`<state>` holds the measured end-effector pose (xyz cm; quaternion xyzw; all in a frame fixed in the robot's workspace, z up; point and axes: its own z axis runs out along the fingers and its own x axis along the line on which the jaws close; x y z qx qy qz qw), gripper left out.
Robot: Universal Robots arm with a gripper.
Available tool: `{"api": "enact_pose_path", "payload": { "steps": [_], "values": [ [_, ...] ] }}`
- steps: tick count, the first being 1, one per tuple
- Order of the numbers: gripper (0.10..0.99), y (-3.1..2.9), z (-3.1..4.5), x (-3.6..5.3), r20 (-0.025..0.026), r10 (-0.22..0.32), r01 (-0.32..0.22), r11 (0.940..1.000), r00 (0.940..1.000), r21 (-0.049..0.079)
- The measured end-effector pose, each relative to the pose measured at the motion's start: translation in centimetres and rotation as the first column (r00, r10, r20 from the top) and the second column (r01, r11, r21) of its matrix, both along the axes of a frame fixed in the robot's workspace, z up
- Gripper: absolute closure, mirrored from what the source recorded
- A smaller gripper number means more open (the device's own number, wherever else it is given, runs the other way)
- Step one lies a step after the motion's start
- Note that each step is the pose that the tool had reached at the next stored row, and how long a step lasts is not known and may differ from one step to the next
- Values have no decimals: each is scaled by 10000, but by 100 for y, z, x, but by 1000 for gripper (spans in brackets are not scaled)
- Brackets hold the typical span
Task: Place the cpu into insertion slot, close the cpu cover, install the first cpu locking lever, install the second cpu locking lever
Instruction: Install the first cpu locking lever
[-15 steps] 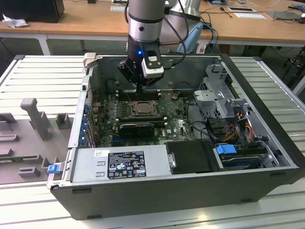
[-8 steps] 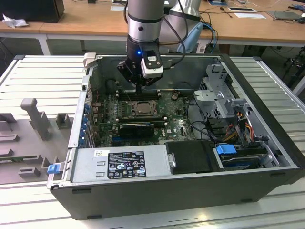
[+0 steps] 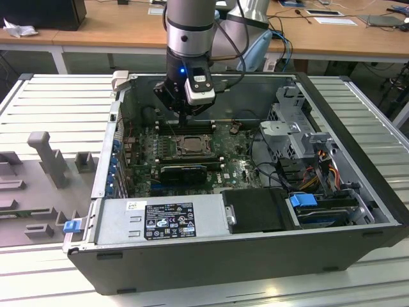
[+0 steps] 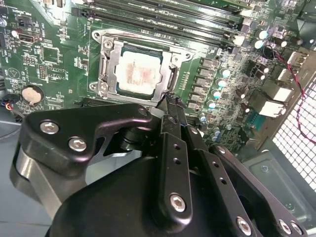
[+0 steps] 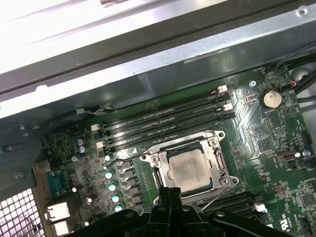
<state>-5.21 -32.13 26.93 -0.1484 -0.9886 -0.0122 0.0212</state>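
The cpu (image 4: 139, 74), a pale square chip, lies in the socket on the green motherboard (image 4: 49, 59). The cpu cover (image 4: 109, 66), a silvery frame, lies flat around it with the chip showing through its window. In the first wrist view the cpu (image 5: 190, 169) and cpu cover (image 5: 217, 160) sit just past my fingertips. My gripper (image 4: 170, 101) (image 5: 171, 190) is shut with nothing between its fingers, its tip at the socket's edge. A thin wire lever (image 5: 219, 193) runs slantwise beside the socket. In the exterior view my gripper (image 3: 183, 118) hangs right above the socket (image 3: 190, 146).
Black memory slots (image 5: 168, 121) run along one side of the socket. The open computer case (image 3: 163, 263) walls the board in. A power supply (image 3: 160, 220) sits at the front, and a grey drive cage (image 3: 291, 131) with cables stands at the exterior view's right.
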Motion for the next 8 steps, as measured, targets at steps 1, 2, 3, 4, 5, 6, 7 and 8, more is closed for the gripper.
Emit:
{"api": "enact_pose_path", "payload": {
  "steps": [1,2,3,4,5,6,7,8],
  "values": [
    [980,0,0,-8,0,0,0,10000,10000,-1],
    [980,0,0,-13,0,0,0,10000,10000,0],
    [980,0,-1,-20,0,0,0,10000,10000,0],
    [980,0,-1,-30,0,-1,1,10000,10000,-1],
    [980,0,-2,-36,0,0,0,10000,10000,0],
    [980,0,-3,-43,0,0,0,10000,10000,0],
    [980,0,-3,-52,0,0,0,10000,10000,0],
    [980,0,-3,-60,0,1,-1,10000,10000,2]
  ]
}}
